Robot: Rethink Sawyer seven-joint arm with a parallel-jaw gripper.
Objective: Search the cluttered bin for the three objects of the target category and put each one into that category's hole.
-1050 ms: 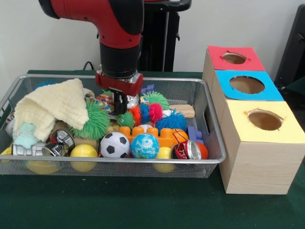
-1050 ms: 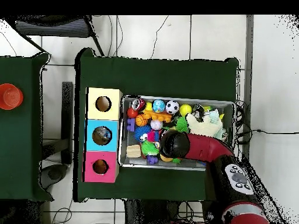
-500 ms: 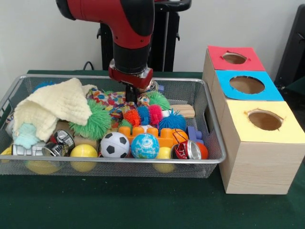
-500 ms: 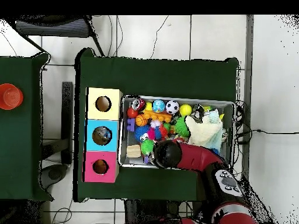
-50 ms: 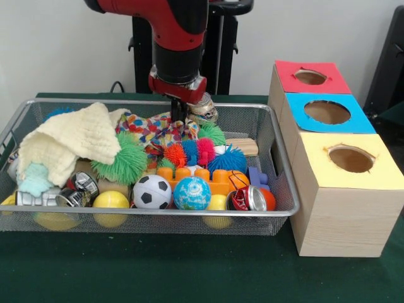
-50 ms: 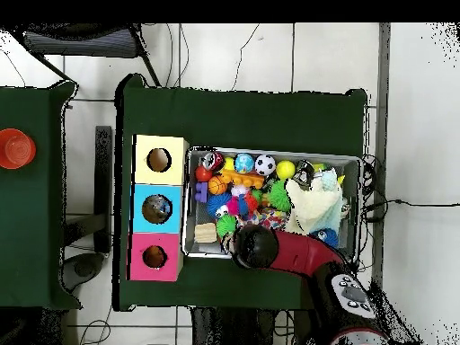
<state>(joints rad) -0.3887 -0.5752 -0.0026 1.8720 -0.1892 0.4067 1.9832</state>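
Note:
My gripper point(image 5: 179, 113) hangs over the back middle of the wire bin point(image 5: 145, 213), its fingers down in a confetti-patterned cloth point(image 5: 151, 129). A crumpled silver can point(image 5: 204, 109) sits pressed against its right side, raised to the bin's rim, but the gripper looks shut on the cloth. More cans lie at the bin's front: a red-and-silver one point(image 5: 249, 199), a dark one point(image 5: 81, 183) and a silver one point(image 5: 35, 199). To the right stand the red hole point(image 5: 310, 77), blue hole point(image 5: 327, 112) and yellow hole point(image 5: 351, 159). In the overhead view the arm point(image 6: 256, 247) covers the gripper.
The bin also holds a pale yellow cloth point(image 5: 69, 142), spiky rubber balls point(image 5: 126, 161), a football point(image 5: 151, 191), a globe ball point(image 5: 191, 193), yellow balls point(image 5: 110, 201), an orange block point(image 5: 202, 178) and a wooden block point(image 5: 243, 146). The boxes point(image 6: 157, 208) stand against the bin's side.
The gripper has stayed low in the clutter and moved back and to the right in the front view, pushing the silver can up. The confetti cloth now shows.

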